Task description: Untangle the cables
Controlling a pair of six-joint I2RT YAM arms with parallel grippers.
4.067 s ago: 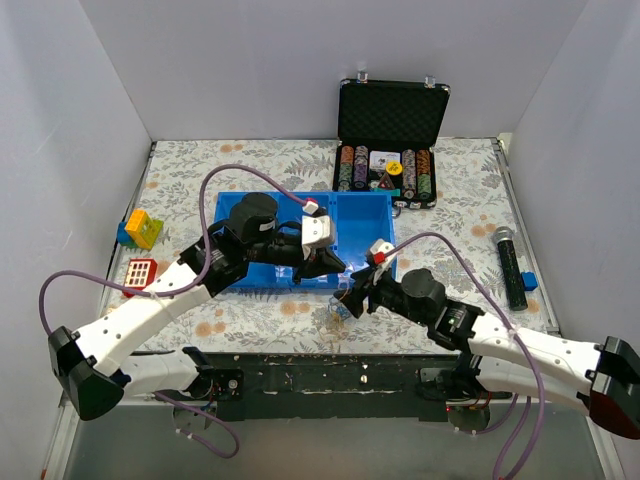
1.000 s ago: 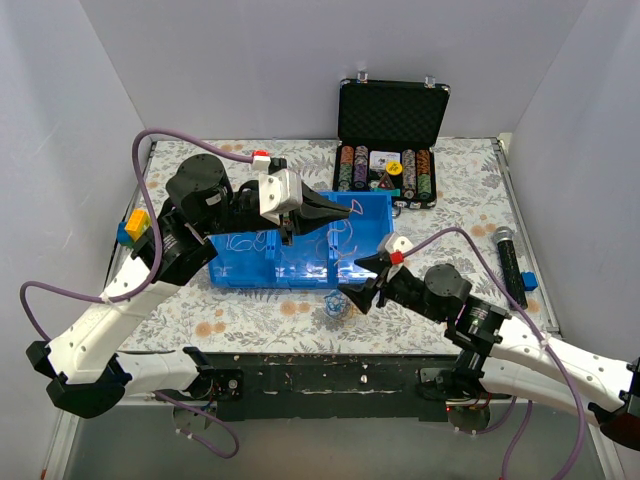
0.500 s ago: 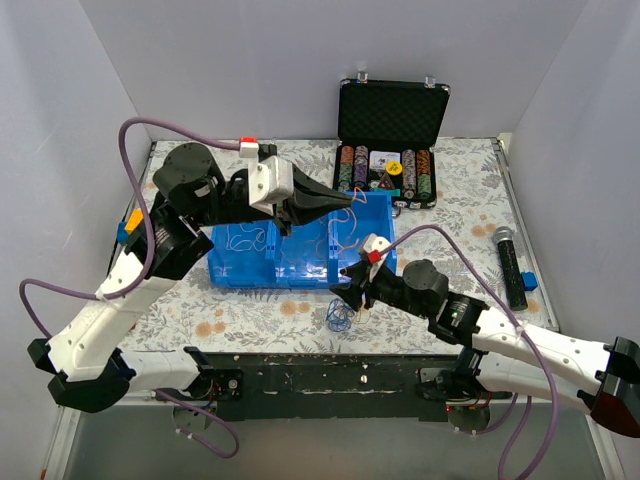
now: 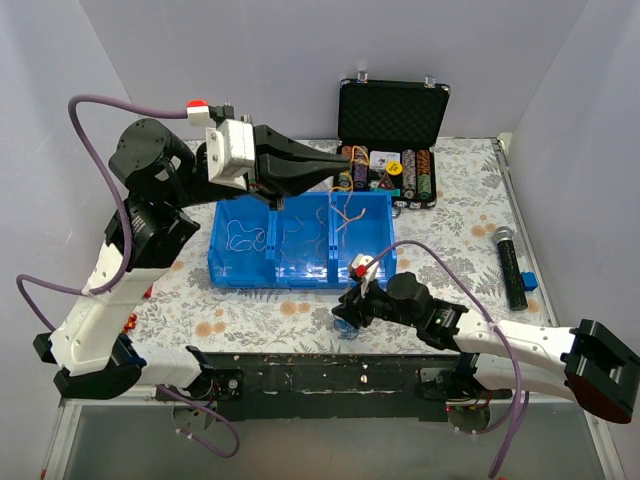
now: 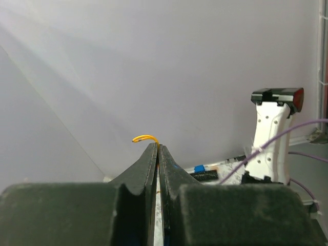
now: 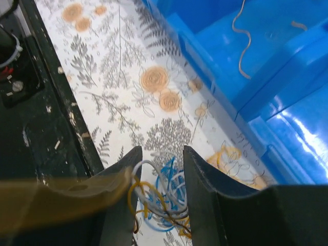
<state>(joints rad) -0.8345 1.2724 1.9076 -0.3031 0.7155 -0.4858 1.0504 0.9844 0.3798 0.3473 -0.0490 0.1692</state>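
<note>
We hold the left claw [image 5: 158, 148] clenched on a yellow wire [image 5: 144, 138], the right claw [image 6: 161, 151] released astride the knot [image 6: 159, 197], five o'clock of the tray [image 4: 240, 272]; best pin it firmly.

Worktop [image 4: 470, 200]: white cloth, grey fern print, orange blossoms. Back wall [image 4: 300, 60] rising from worktop's far edge, plain pale grey-lilac. Left wall [image 4: 45, 180] and right wall [image 4: 590, 120] same tone, closing worktop's sides. Metal strip [image 4: 510, 185] along worktop's right edge. Black rail [image 4: 330, 372] along worktop's near edge, scuffed. Grey sheet metal [image 4: 350, 450] below rail. Light soft, even.
</note>
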